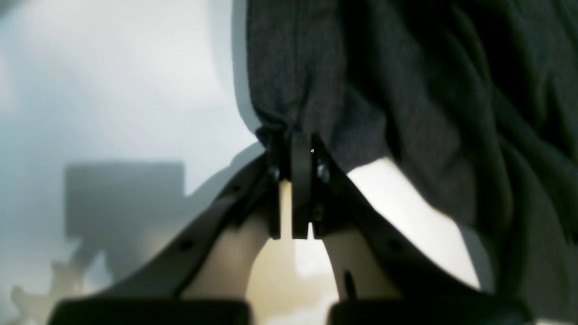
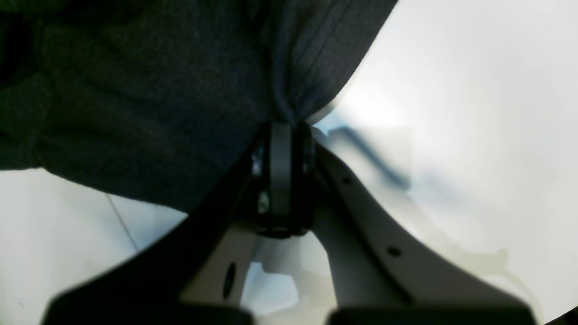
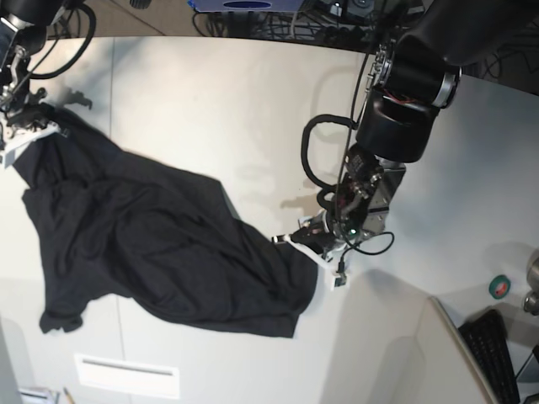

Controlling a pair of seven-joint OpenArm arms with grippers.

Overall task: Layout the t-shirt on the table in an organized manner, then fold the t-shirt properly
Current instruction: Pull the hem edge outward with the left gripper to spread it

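Off-white and bare except for the cloth, the bench (image 3: 253,109) runs wide under both my arms, with a thin dark seam visible past my right wrist.

Going by the base view from left to right: my right hand (image 3: 25,118) sits at the far left edge, jaws pressed together on a pinch of the t-shirt (image 3: 160,252), which bunches up right at the fingertips. From that hand the black cloth spreads away toward the middle in a rumpled, slanting heap, a sleeve sticking out nearer the front edge. My left hand (image 3: 316,240) is at the opposite end, clamped tight on a gathered corner of fabric.

I judge the layout barely begun: both ends are gripped, but the shirt is wrinkled and skewed. Spreading flat and every fold remain.
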